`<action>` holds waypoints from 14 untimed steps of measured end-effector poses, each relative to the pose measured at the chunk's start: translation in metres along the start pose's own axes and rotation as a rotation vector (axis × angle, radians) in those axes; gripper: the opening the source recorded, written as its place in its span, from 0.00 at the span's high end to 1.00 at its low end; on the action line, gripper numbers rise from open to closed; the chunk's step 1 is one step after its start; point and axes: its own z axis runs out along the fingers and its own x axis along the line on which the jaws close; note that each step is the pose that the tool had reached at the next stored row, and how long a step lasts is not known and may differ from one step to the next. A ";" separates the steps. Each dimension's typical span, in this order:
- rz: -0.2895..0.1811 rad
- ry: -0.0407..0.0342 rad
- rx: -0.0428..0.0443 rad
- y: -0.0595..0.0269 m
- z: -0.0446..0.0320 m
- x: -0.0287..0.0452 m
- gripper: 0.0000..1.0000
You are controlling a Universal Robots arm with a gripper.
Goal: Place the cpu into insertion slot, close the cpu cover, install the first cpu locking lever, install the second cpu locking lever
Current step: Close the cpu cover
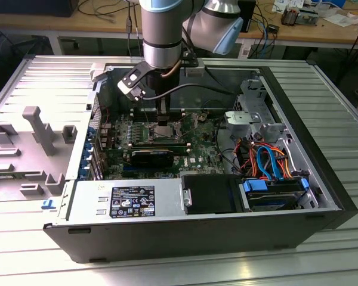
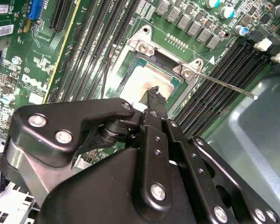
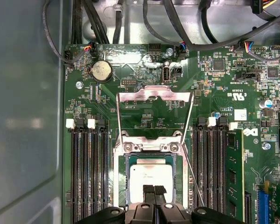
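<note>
Claw hovers just above the slot, jaws pinched narrow with nothing between them, as if only to touch or press. Below its tips the cpu lies flat and square inside the slot, so it needs no holding. The cover stands swung open off the slot's far side, baring the chip. One lever juts unlatched beside the slot.

Computer case on metal bench
</note>
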 end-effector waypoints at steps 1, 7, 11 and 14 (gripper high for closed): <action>0.000 0.0001 0.0000 0.0000 0.0000 0.0000 0.89; 0.000 0.0010 0.0000 0.0000 0.0000 0.0000 0.89; 0.000 0.0009 0.0002 0.0000 -0.0023 -0.0001 0.89; 0.000 0.0010 0.0005 0.0003 -0.0092 -0.0003 0.89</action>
